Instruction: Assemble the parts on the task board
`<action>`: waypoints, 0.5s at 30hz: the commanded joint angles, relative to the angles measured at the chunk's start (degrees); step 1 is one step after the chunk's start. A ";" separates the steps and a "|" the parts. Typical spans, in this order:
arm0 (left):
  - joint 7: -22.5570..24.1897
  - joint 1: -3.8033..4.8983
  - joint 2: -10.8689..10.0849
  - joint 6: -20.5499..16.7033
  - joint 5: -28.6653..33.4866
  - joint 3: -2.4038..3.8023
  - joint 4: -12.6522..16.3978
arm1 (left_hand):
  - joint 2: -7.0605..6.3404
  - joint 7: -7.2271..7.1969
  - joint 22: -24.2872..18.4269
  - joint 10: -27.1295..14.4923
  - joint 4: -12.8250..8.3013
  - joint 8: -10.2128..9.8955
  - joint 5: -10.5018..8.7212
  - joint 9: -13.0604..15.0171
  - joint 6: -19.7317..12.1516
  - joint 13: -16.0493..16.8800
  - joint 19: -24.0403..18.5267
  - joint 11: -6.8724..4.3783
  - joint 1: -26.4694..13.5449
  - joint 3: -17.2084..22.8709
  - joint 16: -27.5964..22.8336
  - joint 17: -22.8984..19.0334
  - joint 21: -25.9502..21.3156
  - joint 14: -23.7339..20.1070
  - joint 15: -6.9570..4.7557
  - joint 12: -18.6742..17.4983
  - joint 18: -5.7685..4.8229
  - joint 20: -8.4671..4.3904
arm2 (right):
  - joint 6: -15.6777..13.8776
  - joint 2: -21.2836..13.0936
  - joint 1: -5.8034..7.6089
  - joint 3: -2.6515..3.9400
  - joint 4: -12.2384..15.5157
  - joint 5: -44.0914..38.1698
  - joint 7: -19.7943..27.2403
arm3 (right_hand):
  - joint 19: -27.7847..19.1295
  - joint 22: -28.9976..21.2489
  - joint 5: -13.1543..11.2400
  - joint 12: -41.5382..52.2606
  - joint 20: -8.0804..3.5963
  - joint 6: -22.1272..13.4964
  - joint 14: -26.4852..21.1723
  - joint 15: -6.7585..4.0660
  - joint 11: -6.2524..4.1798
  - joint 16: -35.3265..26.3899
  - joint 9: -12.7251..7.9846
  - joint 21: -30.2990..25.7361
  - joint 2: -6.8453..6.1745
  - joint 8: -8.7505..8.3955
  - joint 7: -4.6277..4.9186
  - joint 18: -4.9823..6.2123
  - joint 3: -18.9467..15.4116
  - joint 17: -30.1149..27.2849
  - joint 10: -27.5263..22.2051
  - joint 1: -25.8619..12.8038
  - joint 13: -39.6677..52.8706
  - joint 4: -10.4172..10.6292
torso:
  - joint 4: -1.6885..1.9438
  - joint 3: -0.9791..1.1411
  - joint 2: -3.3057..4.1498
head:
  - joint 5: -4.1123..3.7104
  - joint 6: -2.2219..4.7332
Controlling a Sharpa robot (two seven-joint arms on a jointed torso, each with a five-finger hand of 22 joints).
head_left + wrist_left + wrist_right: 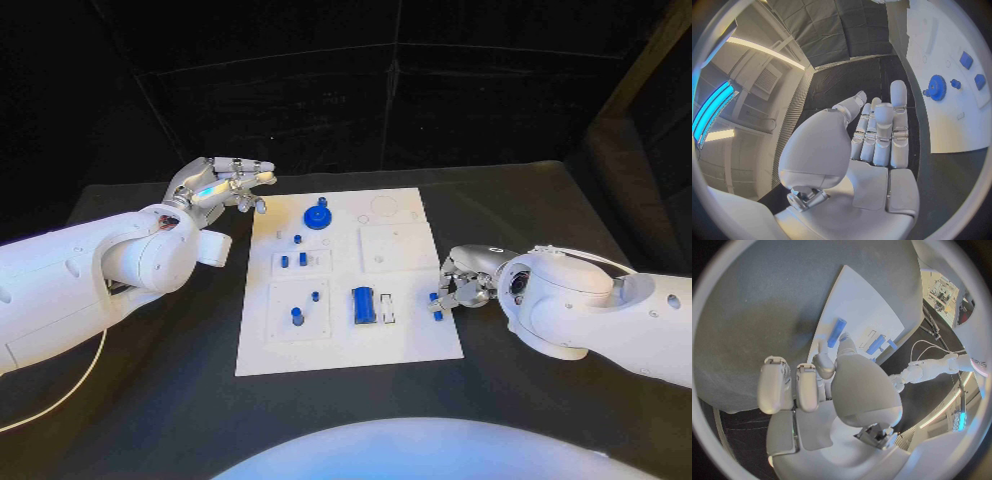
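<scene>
Left hand: fingers extended and together, holding nothing, above the black table. Task board beside it carries a blue gear and small blue parts.

The head view looks forward and down at a slant onto the desk, taking in the whole task board. Each wrist view sits close behind its own hand, looking along the fingers. The left wrist view shares the blue gear with the head view; the right wrist view shares the board's near edge
</scene>
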 commanded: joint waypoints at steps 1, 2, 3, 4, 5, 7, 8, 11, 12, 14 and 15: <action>0.07 0.09 0.02 0.36 0.14 0.05 0.10 | 0.36 0.07 -0.07 -0.51 -0.15 0.18 -0.12 -0.07 -0.40 0.09 -0.14 0.08 -0.16 -0.28 -0.07 -0.07 -0.24 -0.34 -0.14 0.38 0.75 0.15 | 1.85 0.35 0.01 -0.01 -0.14 -1.23 -0.14 | 0.34 0.00 0.08 0.26 -0.07 0.26 3.78 0.09 -0.20 0.33 0.17 0.21 0.06 0.25 -0.01 -0.34 0.06 4.29 0.05 1.42 0.06 -0.82 | -0.11 -0.05 0.00 | 0.12 -0.01; 0.07 0.09 0.03 0.36 0.14 0.05 0.11 | 0.36 0.07 -0.07 -0.51 -0.15 0.18 -0.12 -0.07 -0.40 0.09 -0.14 0.08 -0.16 -0.28 -0.07 -0.07 -0.24 -0.34 -0.14 0.38 0.75 0.15 | 1.88 0.43 0.01 -0.01 -0.19 -1.35 -0.14 | 0.34 0.01 0.32 0.26 -0.09 0.24 3.77 0.06 -0.22 0.30 0.22 0.22 0.15 0.25 -0.03 -0.34 0.23 4.26 0.01 2.05 0.09 -1.20 | -0.09 -0.05 -0.02 | 0.15 -0.07; 0.06 0.09 0.05 0.36 0.14 0.05 0.11 | 0.36 0.07 -0.07 -0.51 -0.15 0.18 -0.12 -0.07 -0.40 0.09 -0.14 0.08 -0.16 -0.28 -0.07 -0.07 -0.24 -0.34 -0.14 0.38 0.75 0.15 | 1.87 0.62 0.00 -0.01 -0.30 -1.61 -0.13 | 0.32 -0.02 0.56 0.19 -0.12 0.19 3.76 0.04 -0.24 0.29 0.26 0.20 0.22 0.23 -0.04 -0.34 0.35 4.26 -0.06 2.63 0.08 -1.56 | -0.08 -0.05 -0.02 | 0.15 -0.10; 0.05 0.09 0.07 0.37 0.14 0.05 0.12 | 0.36 0.07 -0.07 -0.51 -0.15 0.18 -0.12 -0.07 -0.40 0.09 -0.14 0.08 -0.16 -0.28 -0.07 -0.07 -0.24 -0.34 -0.14 0.38 0.75 0.15 | 1.82 0.76 0.00 -0.01 -0.38 -1.83 -0.13 | 0.28 -0.06 0.73 0.08 -0.13 0.08 3.74 0.04 -0.23 0.25 0.28 0.16 0.25 0.16 0.00 -0.33 0.41 4.22 -0.15 3.04 0.03 -1.83 | -0.01 -0.04 -0.01 | 0.14 -0.17; 0.05 0.09 0.07 0.37 0.14 0.05 0.13 | 0.36 0.07 -0.07 -0.51 -0.15 0.18 -0.12 -0.07 -0.40 0.09 -0.14 0.08 -0.16 -0.28 -0.07 -0.07 -0.24 -0.34 -0.14 0.38 0.75 0.15 | 1.76 0.95 -0.02 -0.02 -0.48 -2.17 -0.13 | 0.25 -0.11 0.86 -0.06 -0.12 -0.21 3.73 0.07 -0.15 0.24 0.25 0.12 0.31 -0.04 0.09 -0.33 0.45 4.22 -0.27 3.47 -0.04 -2.12 | 0.00 -0.04 -0.01 | 0.15 -0.18; 0.04 0.09 0.06 0.36 0.14 0.05 0.13 | 0.36 0.07 -0.07 -0.51 -0.15 0.18 -0.12 -0.07 -0.40 0.09 -0.14 0.08 -0.16 -0.28 -0.07 -0.07 -0.24 -0.34 -0.14 0.38 0.75 0.15 | 1.73 1.39 -0.09 -0.02 -0.70 -3.05 -0.14 | 0.19 -0.19 0.99 -0.28 -0.09 -0.78 3.73 0.15 -0.03 0.25 0.15 0.06 0.59 -0.49 0.29 -0.31 0.67 4.27 -0.45 4.46 -0.13 -2.72 | 0.03 -0.03 0.00 | 0.18 -0.19; 0.04 0.09 0.06 0.36 0.14 0.05 0.13 | 0.39 0.07 -0.08 -0.52 -0.15 0.20 -0.12 -0.06 -0.40 0.09 -0.13 0.08 -0.15 -0.26 -0.06 -0.07 -0.25 -0.34 -0.14 0.40 0.75 0.15 | 1.80 1.58 -0.14 -0.02 -0.78 -3.43 -0.14 | 0.17 -0.21 1.03 -0.38 -0.08 -0.95 3.73 0.17 -0.01 0.24 0.11 0.04 0.79 -0.66 0.34 -0.31 0.90 4.28 -0.54 5.17 -0.17 -3.12 | 0.04 -0.03 -0.01 | 0.19 -0.20; 0.03 0.09 0.03 0.33 0.14 0.05 0.13 | 0.40 0.07 -0.08 -0.52 -0.16 0.20 -0.12 -0.06 -0.40 0.09 -0.13 0.08 -0.15 -0.26 -0.06 -0.07 -0.25 -0.34 -0.14 0.41 0.75 0.15 | 2.42 2.31 -0.37 -0.02 -1.05 -4.66 -0.16 | 0.10 -0.28 0.23 -0.88 -0.08 -1.26 3.70 0.15 -0.01 0.20 -0.08 -0.03 2.04 -1.26 0.40 -0.28 2.49 4.28 -0.95 8.74 -0.40 -5.05 | 0.09 -0.03 -0.03 | 0.24 -0.22; 0.03 0.09 0.02 0.30 0.14 0.05 0.13 | 0.40 0.07 -0.08 -0.52 -0.16 0.20 -0.12 -0.06 -0.40 0.09 -0.13 0.08 -0.15 -0.26 -0.06 -0.07 -0.25 -0.34 -0.14 0.41 0.75 0.15 | 2.70 2.46 -0.42 -0.02 -1.10 -4.88 -0.16 | 0.07 -0.31 -0.65 -1.13 -0.08 -1.33 3.68 0.19 0.05 0.17 -0.19 -0.07 2.47 -1.53 0.51 -0.27 3.06 4.26 -1.12 9.70 -0.54 -5.57 | 0.11 -0.04 -0.02 | 0.29 -0.26; 0.03 0.09 0.05 0.21 0.14 0.05 0.11 | 0.40 0.07 -0.08 -0.52 -0.16 0.20 -0.12 -0.06 -0.40 0.09 -0.13 0.08 -0.15 -0.26 -0.06 -0.07 -0.25 -0.34 -0.14 0.41 0.75 0.15 | 3.31 2.70 -0.50 -0.02 -1.14 -5.24 -0.17 | -0.01 -0.44 -1.50 -1.88 0.04 -1.84 3.64 0.37 0.28 0.07 -0.59 -0.17 3.13 -2.45 0.86 -0.27 3.99 4.19 -1.53 10.81 -1.02 -6.23 | 0.12 -0.04 0.00 | 0.56 -0.32; 0.04 0.09 0.09 0.16 0.14 0.05 0.08 | 0.40 0.07 -0.08 -0.52 -0.16 0.20 -0.12 -0.06 -0.40 0.09 -0.13 0.08 -0.15 -0.26 -0.06 -0.07 -0.25 -0.34 -0.14 0.41 0.75 0.15 | 3.60 2.79 -0.54 -0.02 -1.15 -5.38 -0.17 | -0.01 -0.44 -1.37 -1.97 0.07 -1.89 3.64 0.41 0.30 0.06 -0.66 -0.18 3.25 -2.61 0.92 -0.27 4.15 4.18 -1.58 10.92 -1.07 -6.29 | 0.14 -0.04 0.00 | 0.64 -0.37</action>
